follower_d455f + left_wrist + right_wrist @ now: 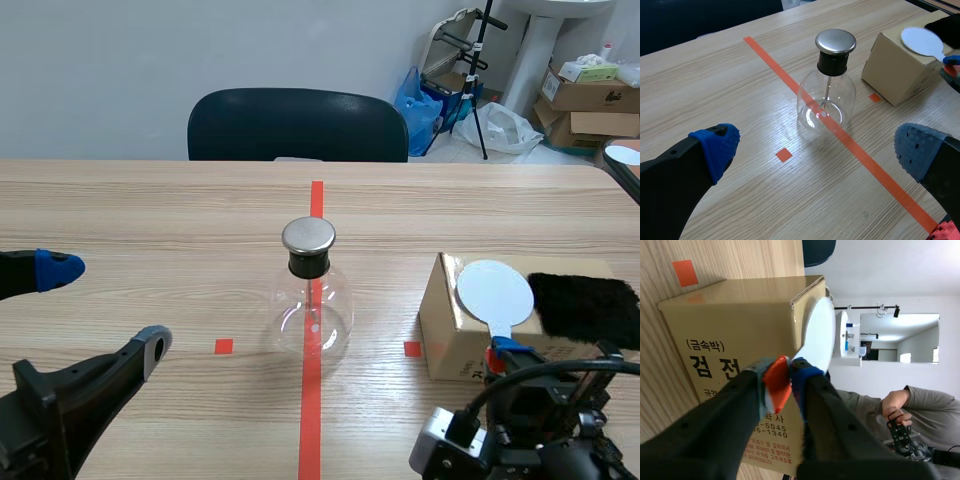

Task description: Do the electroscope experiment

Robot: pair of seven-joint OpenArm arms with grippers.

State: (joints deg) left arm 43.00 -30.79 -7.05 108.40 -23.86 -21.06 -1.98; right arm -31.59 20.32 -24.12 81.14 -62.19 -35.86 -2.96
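The electroscope [827, 95] stands on the red tape line of the desk [150, 210], ahead of our left pincer [816, 149], whose fingers are spread wide around nothing. Our right pincer [790, 377] is clamped on the handle of the white paddle [820, 335], which lies atop the cardboard box [740, 315] beside black fur [585, 305].

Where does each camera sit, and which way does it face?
Scene view: between the arms, facing across the wooden table to a dark chair; left arm, right arm low.
Left wrist view: on left arm, looking down at the clear glass flask with metal cap; open blue-padded fingers show.
Right wrist view: on right arm, against the brown cardboard box; fingers shut on the white round paddle.
Shared: all show box and paddle.
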